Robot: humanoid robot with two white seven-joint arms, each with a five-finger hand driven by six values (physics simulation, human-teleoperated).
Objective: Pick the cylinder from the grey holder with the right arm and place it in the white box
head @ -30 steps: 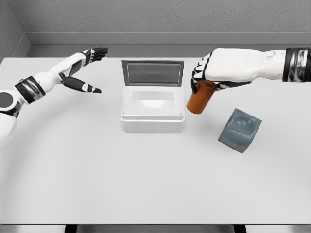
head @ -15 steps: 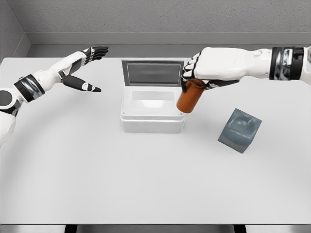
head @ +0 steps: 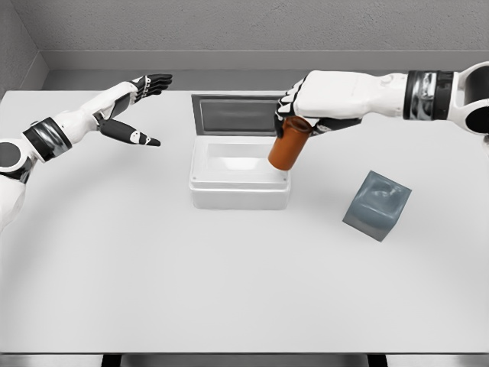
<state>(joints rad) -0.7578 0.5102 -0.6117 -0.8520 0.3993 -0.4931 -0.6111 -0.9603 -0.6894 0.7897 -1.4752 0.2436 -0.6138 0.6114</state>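
Head view, from left to right: the left hand point(head: 136, 107) is held above the far left part of the desk point(head: 229, 283), its fingers spread and holding nothing, well apart from everything else. Near the middle stands the white box point(head: 239, 187), with its lid point(head: 238, 115) raised upright at the back, so the inside is free to receive something. Over the right rim of this box hangs the cylinder point(head: 287, 145), orange-brown, tilted so that its lower end leans toward the box. The right hand point(head: 309, 103) is closed around the upper end of the cylinder, the fingers wrapped on its side. To the right, on the desk, lies the grey holder point(head: 377, 204), now with nothing in it, a little turned, and well apart from the box.

I judge the cylinder to be stiff and rather light, because the hand carries it by one end and it keeps its shape. Its surface looks smooth, so it may slip or swing in a grip at the top only; a hold nearer to the middle of its side would be more steady. It does not look fragile, but released while tilted on the rim it could roll out instead of falling inside
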